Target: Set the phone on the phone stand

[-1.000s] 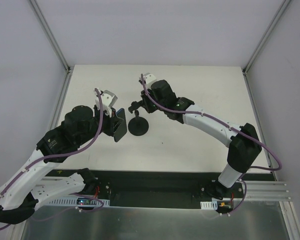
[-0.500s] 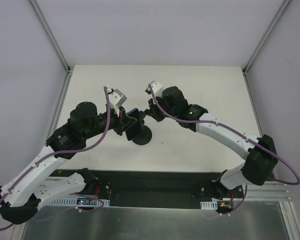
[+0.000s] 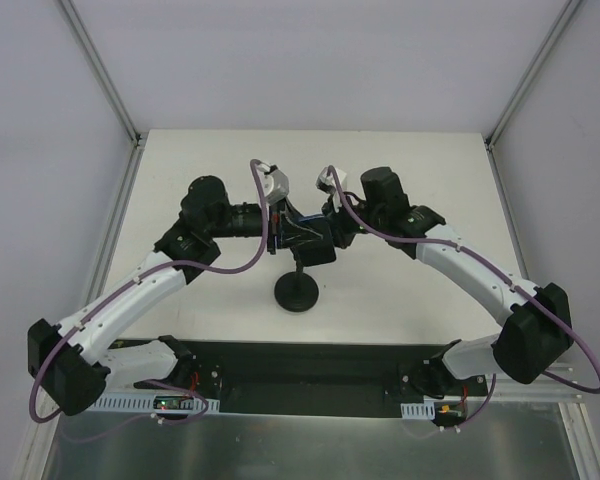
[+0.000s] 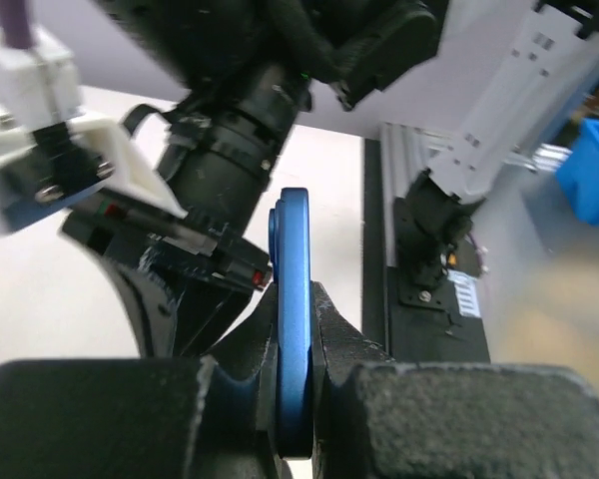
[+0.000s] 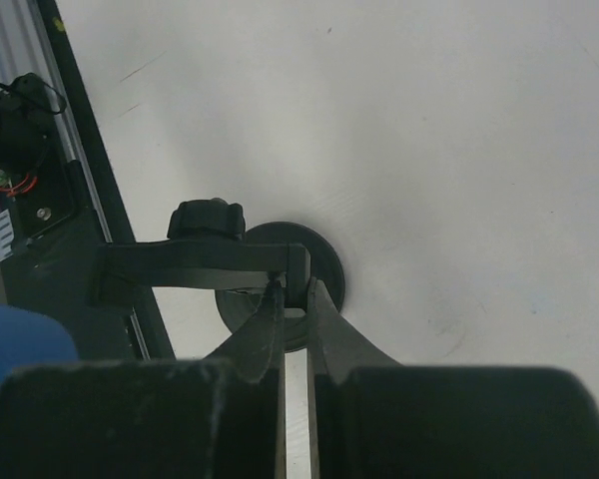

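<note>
Left wrist view shows our left claw (image 4: 294, 334) pinching the phone (image 4: 294, 249) by one end, edge-on, raised above the desk (image 3: 240, 310) close to the phone stand (image 3: 296, 292), we think to slide it into the holder. Our right claw (image 5: 292, 299) is pressed on the stand's upper arm, probably to steady it while we insert.
</note>
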Robot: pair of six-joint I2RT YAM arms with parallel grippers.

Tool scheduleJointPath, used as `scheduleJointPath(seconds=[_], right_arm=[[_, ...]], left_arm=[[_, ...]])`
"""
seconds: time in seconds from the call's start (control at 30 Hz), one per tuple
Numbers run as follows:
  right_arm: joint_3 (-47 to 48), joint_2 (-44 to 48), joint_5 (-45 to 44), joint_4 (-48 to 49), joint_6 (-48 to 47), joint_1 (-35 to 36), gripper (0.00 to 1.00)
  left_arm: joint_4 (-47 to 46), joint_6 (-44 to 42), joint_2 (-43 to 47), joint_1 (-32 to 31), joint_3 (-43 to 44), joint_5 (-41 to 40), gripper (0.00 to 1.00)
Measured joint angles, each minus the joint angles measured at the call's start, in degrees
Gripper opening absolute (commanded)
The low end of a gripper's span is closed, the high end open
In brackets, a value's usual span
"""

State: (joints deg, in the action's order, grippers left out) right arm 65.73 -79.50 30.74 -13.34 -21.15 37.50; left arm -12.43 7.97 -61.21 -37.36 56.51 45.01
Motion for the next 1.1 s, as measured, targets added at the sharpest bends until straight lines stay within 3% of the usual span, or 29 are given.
scheduleJointPath(seconds=[0.17,0.4,1.1], right_arm=[[0.0,0.0,5.3,-0.8,-1.1,-1.0,0.01],[0.0,0.0,7.5,-0.7,-1.9,-1.3,0.01],[0.0,0.0,7.0,0.9,-0.6,-2.1,0.01]], left_arm=[[-6.1,0.0,-9.6,0.3,3.1,13.2,0.00],[-6.1,-2.6,-14.7,1.2,5.7,20.1,0.00],[0.7,-9.0,-15.5,3.6,4.4,19.8,0.00]])
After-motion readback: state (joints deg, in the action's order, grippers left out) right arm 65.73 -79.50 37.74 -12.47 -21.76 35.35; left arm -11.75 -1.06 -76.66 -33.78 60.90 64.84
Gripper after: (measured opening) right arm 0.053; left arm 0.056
